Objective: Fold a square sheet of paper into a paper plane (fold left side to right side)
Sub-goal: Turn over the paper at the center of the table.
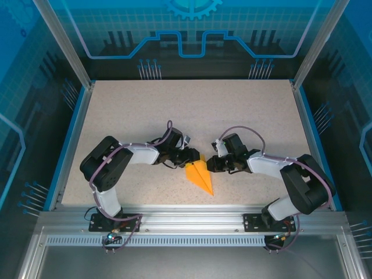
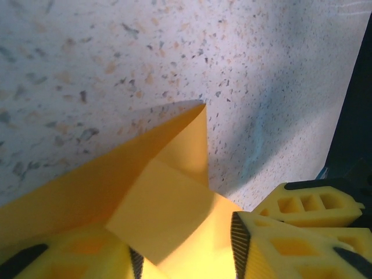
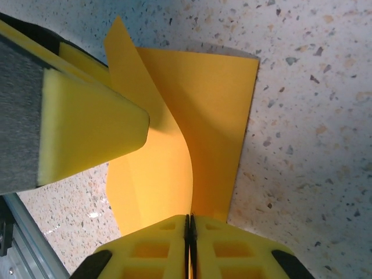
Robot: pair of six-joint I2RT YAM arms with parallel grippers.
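Observation:
The orange paper (image 1: 201, 176) lies folded into a pointed shape near the table's front middle, its tip toward the front edge. My left gripper (image 1: 196, 156) comes at its back end from the left. In the left wrist view its jaws (image 2: 186, 251) stand apart, with a folded flap of the paper (image 2: 163, 209) between the ribbed pads. My right gripper (image 1: 210, 165) meets the paper from the right. Its pads (image 3: 190, 224) are pressed together on a raised, curving flap of the paper (image 3: 174, 157). A left finger (image 3: 87, 131) shows close by at the upper left.
The speckled tabletop (image 1: 192, 110) stretches free behind and to both sides of the paper. An aluminium rail (image 1: 186, 220) with the arm bases runs along the near edge. Blue-edged walls (image 1: 74, 133) close in the table's sides.

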